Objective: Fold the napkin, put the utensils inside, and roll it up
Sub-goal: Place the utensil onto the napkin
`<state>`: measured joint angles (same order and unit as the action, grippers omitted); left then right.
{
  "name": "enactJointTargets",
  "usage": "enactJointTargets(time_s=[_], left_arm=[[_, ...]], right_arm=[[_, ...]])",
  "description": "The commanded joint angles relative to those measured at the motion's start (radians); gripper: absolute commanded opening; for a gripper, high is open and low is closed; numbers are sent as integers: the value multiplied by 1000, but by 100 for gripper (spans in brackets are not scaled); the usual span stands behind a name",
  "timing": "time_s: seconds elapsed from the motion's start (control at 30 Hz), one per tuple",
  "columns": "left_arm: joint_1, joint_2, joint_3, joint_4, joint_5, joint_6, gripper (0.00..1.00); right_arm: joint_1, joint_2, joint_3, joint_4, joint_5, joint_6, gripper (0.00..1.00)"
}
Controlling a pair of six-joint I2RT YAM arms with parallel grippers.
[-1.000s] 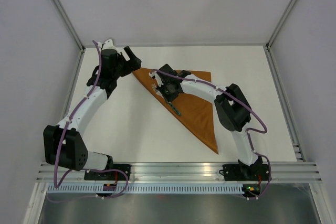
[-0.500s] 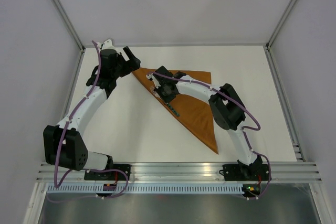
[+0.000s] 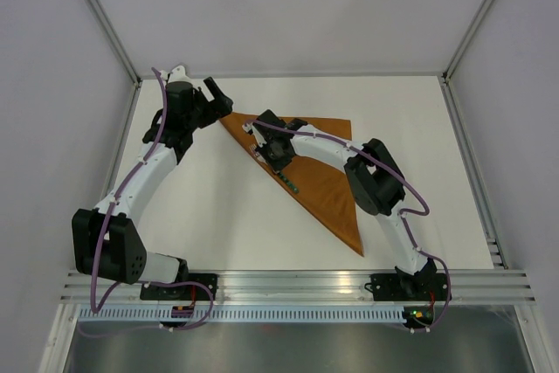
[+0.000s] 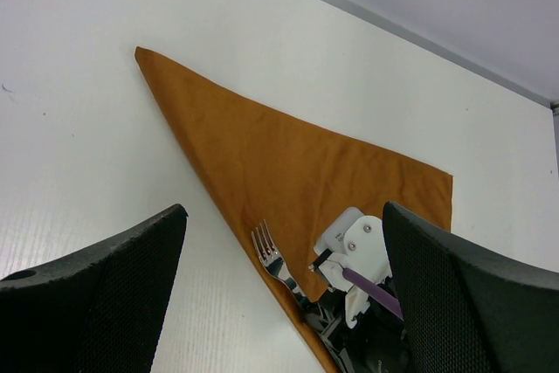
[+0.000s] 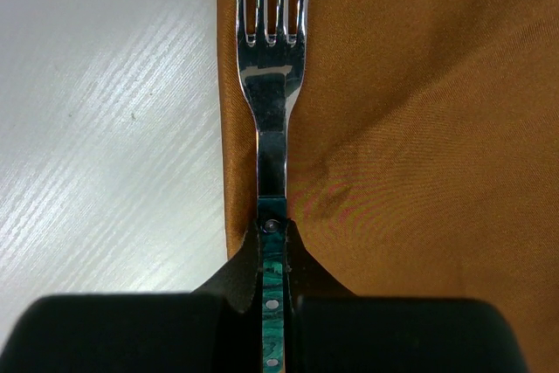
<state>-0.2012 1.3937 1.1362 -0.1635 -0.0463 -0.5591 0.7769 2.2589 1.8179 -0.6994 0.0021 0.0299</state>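
Napkin (image 3: 330, 176): rust-brown, folded triangle, flat on white table (image 3: 218, 207); fork (image 5: 272, 85): over napkin's long edge; right gripper (image 5: 272, 255): clamped on fork's teal handle; left gripper (image 3: 221, 98): jaws wide, empty, beside napkin's far-left corner.

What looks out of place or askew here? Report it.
Nothing stands out. The napkin lies flat, folded into a triangle, and the fork runs along its long edge, its handle pinched by the right gripper. Only a faint wrinkle shows beside the fork's neck.
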Motion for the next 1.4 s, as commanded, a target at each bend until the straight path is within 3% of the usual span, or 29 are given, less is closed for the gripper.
enactJointTargets(time_s=[0.0, 1.3, 1.37], left_arm=[[8, -15, 33, 4, 19, 11, 96], [16, 50, 10, 48, 39, 4, 96], [17, 57, 10, 55, 39, 2, 96]], right_arm=[[4, 14, 41, -35, 38, 10, 1], [-13, -13, 18, -60, 41, -5, 0], [-14, -13, 15, -60, 33, -7, 4]])
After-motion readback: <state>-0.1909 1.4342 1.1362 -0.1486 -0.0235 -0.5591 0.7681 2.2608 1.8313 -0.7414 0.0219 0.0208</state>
